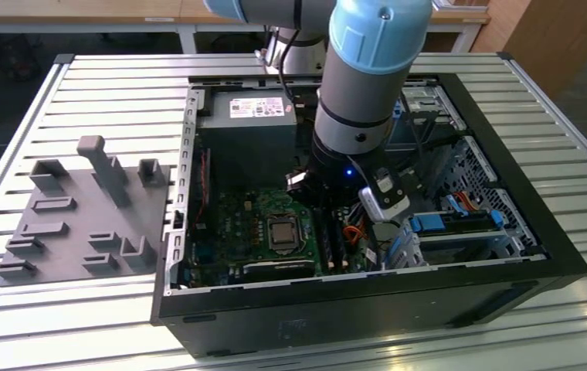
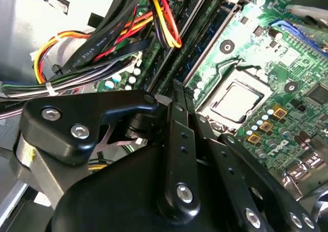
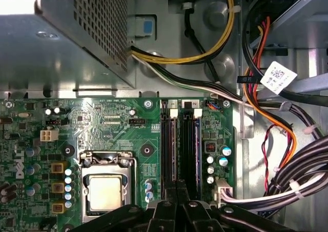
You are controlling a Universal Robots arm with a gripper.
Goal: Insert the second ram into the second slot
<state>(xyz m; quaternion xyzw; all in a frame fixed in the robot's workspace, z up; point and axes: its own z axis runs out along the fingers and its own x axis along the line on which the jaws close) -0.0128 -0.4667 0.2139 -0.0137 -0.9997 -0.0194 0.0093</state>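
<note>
My gripper (image 1: 330, 205) reaches down into the open computer case (image 1: 273, 309), over the two memory slots on the green motherboard (image 3: 102, 124). Both wrist views show its black fingers pressed together, shut, with the tips (image 3: 177, 188) over the near end of the slots. A thin blue stick, the second ram (image 3: 189, 139), sits edge-up in one slot and runs away from the fingertips (image 2: 178, 88); it also appears as a blue strip (image 2: 210, 37). The neighbouring slot (image 3: 169, 139) lies right beside it. I cannot tell whether the tips touch the stick.
The processor socket (image 3: 105, 191) lies beside the slots. The metal power supply (image 1: 247, 116) stands in the case's far left corner, and bundles of coloured cables (image 3: 266, 114) run along the other side. A grey holder block (image 1: 77, 209) stands on the slatted table at the exterior view's left.
</note>
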